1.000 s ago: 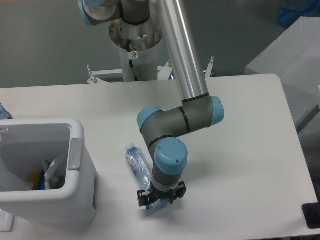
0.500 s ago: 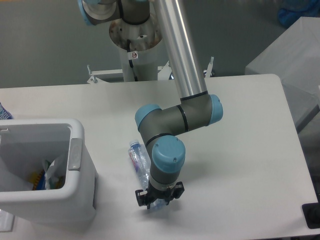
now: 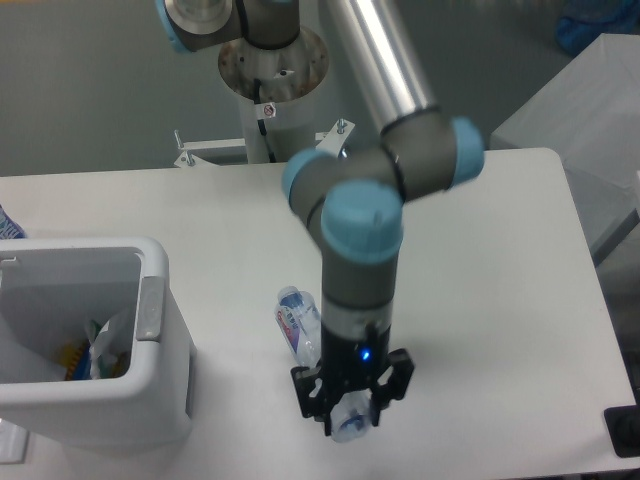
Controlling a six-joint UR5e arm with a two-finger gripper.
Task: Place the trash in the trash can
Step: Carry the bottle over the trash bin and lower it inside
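Gripper (image 3: 350, 408) clenched on bottle (image 3: 305, 335) near base, low centre of frame, raised clear for carrying. Trash can (image 3: 150, 305) waiting lower left, rim open, other trash already inside.

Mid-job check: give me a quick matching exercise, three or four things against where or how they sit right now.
Things:
1. bottle
2. trash can
3. gripper
4. table

States:
A. white, at the left, clutter inside
B. closed around the bottle's lower end
C. clear, held by one end
D. pale surface under everything

Pairs: 1-C, 2-A, 3-B, 4-D
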